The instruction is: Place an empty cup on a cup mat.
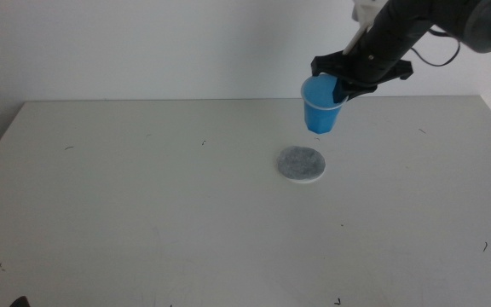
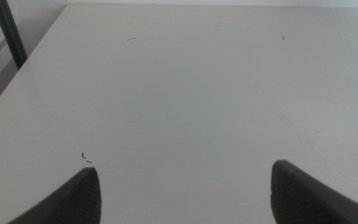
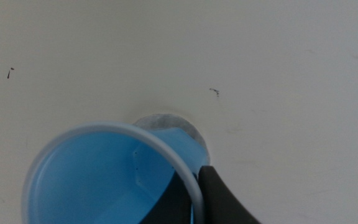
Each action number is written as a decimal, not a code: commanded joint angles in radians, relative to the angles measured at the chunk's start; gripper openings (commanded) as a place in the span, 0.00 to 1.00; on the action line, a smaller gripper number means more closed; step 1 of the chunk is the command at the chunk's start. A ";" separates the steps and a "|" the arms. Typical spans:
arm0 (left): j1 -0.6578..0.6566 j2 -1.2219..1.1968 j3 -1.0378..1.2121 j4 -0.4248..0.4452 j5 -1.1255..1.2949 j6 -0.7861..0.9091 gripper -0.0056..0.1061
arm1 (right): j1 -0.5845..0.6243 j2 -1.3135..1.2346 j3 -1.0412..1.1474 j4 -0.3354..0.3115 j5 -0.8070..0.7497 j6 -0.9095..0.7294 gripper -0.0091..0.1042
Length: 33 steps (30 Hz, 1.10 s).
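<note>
Cup carried above the mat, release not yet due

Table (image 1: 143,205) surface was seen as a wide pale expanse, marked only by a few small dark specks, and nearly all of it lay bare. From its right side the right arm was reached in toward the far edge, so that the load could be brought over the target from above. The left gripper (image 2: 185,193) was kept low over bare table near the front left corner, its jaws spread wide and holding nothing, evidently parked out of the way.

The cup (image 1: 321,104) was held clear of the table, upright but slightly tilted, toward the far edge and right of centre. It was pinched at the rim by the right gripper (image 1: 346,88), one jaw outside the wall and one apparently inside; a rim grip was judged to leave the base free for setting down. The interior was shown empty in the right wrist view.

The cup mat (image 1: 301,164) lay flat on the table, just nearer the front edge than the cup and partly hidden beneath it in the right wrist view. A further lowering and slight centring were judged necessary before letting go.
</note>
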 commanded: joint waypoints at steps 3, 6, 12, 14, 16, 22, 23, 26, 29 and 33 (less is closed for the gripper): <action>0.001 -0.009 -0.006 0.000 -0.068 -0.011 0.99 | 0.039 0.023 -0.091 0.002 -0.020 0.008 0.07; 0.001 -0.009 -0.006 0.000 -0.068 -0.011 0.99 | 0.048 0.065 -0.105 0.001 -0.018 0.013 0.07; 0.001 -0.009 -0.006 0.000 -0.068 -0.011 0.99 | 0.048 0.107 -0.105 0.003 -0.015 0.014 0.07; 0.001 -0.009 -0.006 0.000 -0.068 -0.011 0.99 | 0.048 0.113 -0.105 0.004 -0.015 0.014 0.07; 0.001 -0.009 -0.006 0.000 -0.068 -0.011 0.99 | 0.048 0.113 -0.105 0.014 -0.015 0.014 0.07; 0.001 -0.009 -0.006 0.000 -0.068 -0.011 0.99 | 0.048 0.114 -0.105 0.022 -0.001 0.014 0.07; 0.001 -0.009 -0.006 0.000 -0.068 -0.011 0.99 | 0.048 0.114 -0.105 0.022 -0.001 0.014 0.07; 0.001 -0.009 -0.006 0.000 -0.068 -0.011 0.99 | 0.048 0.114 -0.105 0.029 0.001 0.014 0.07; 0.001 -0.009 -0.006 0.000 -0.068 -0.011 0.99 | 0.050 0.116 -0.105 0.034 0.011 0.012 0.07; 0.001 -0.009 -0.006 0.000 -0.068 -0.011 0.99 | 0.050 0.128 -0.105 0.036 0.017 -0.005 0.07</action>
